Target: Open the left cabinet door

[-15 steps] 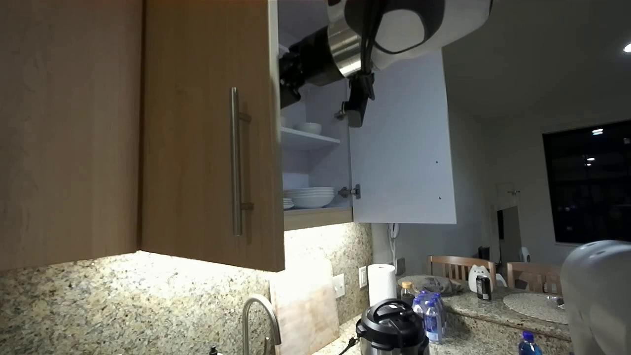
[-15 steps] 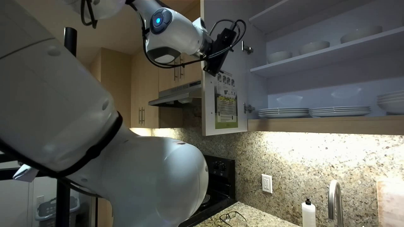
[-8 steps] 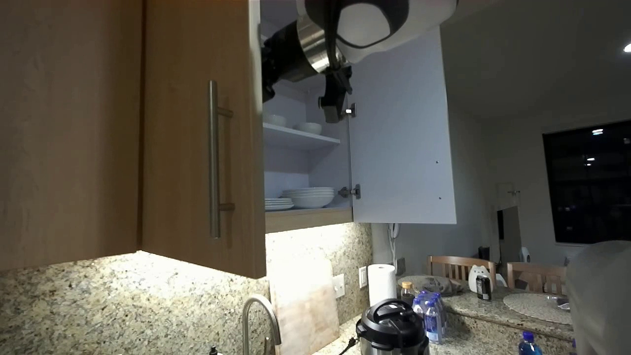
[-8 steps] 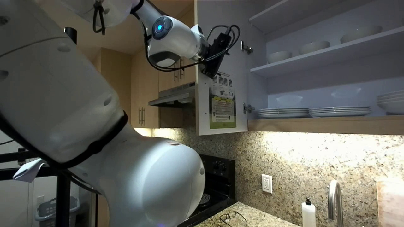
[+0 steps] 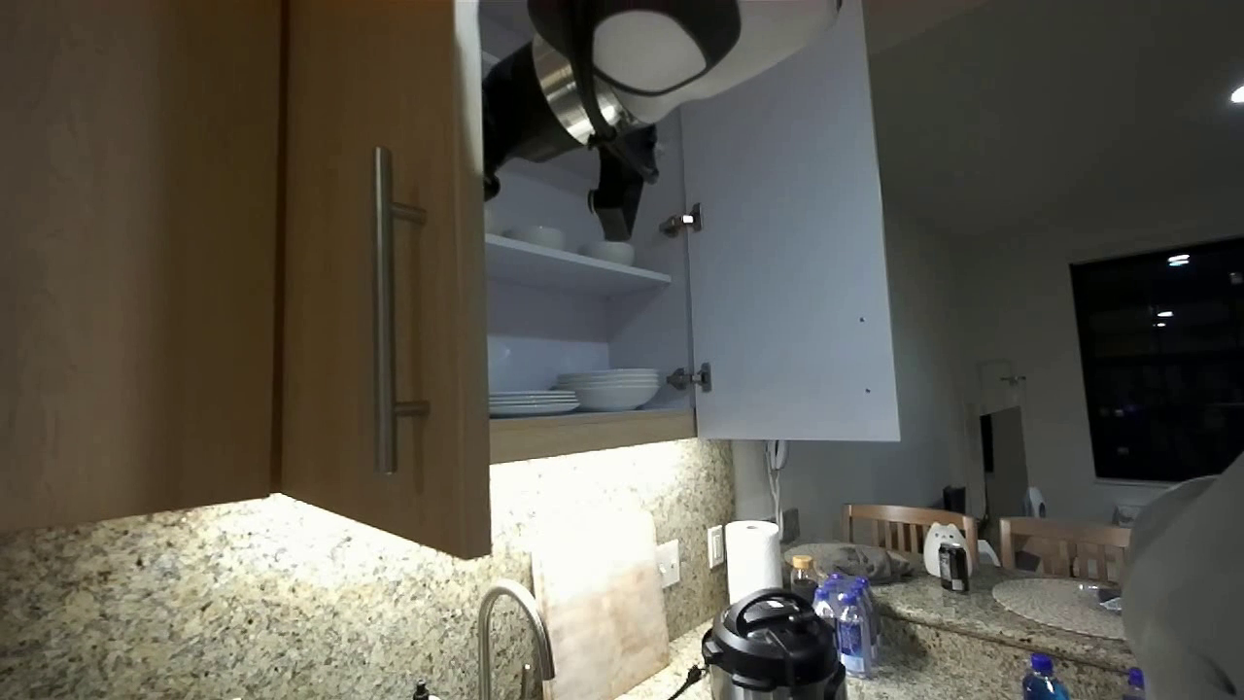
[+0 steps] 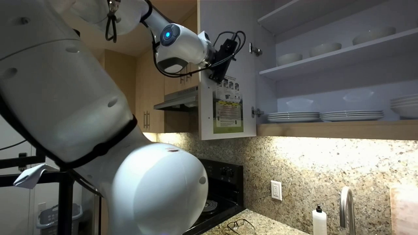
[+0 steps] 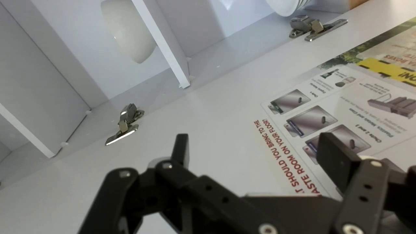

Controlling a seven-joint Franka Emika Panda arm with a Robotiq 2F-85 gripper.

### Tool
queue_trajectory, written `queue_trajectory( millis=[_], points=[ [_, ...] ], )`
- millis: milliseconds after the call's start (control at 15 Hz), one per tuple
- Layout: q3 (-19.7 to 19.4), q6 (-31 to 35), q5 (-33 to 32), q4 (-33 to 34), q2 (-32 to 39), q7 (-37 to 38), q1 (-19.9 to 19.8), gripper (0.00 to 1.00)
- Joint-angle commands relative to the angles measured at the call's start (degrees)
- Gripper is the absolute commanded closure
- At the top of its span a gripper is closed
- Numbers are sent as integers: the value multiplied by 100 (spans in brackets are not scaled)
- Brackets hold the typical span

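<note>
Nearest in your wrist view, your gripper (image 7: 256,152) has its fingers spread wide, one at seven o'clock from the middle, one between three and four. Behind the gap you see the white inner face of the left door (image 7: 221,139); you cannot tell whether the fingers touch it. On that face a poster (image 7: 373,100) lies flat at three o'clock, its print upside down to you. A little farther, one hinge (image 7: 125,125) shows at nine and another hinge (image 7: 315,27) between one and two. Past them, between ten and eleven, a bowl (image 7: 128,31) stands on the shelf (image 7: 161,42).

In an exterior view you find the left door standing open, its wood-grain side between nine and ten o'clock, its silver handle (image 5: 385,311) upright near the free edge. Your gripper runs behind that edge, its fingertips hidden. Lower down, the tap (image 5: 484,632) rises between six and seven. In both exterior views you see plates (image 6: 293,117) stacked on the floor of the cabinet (image 6: 339,130). Beyond them in an exterior view the pale door (image 5: 792,282) hangs open at two o'clock; a lidded pot (image 5: 775,642) sits at five. Farthest back, you make out two chairs (image 5: 909,513) toward four.
</note>
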Motion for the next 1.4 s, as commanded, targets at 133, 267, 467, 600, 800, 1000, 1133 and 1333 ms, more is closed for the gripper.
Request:
queue_trajectory(
  millis=[133,267,467,600,800,1000,1133,1333],
  points=[
    [-470,-18,200,13,316,34,87,0],
    [-821,-27,290,-65,403,-53,238,0],
    [-1609,-79,504,-279,529,-245,702,0],
    [-2216,-35,613,-427,602,-391,1136,0],
    [-3325,80,823,-654,648,-758,2031,0],
    [-4501,106,1182,-871,606,-1394,2886,0],
    [-4941,102,561,-1179,677,-726,3152,0],
    [-5422,129,494,-1318,846,-686,3281,0]
  ],
)
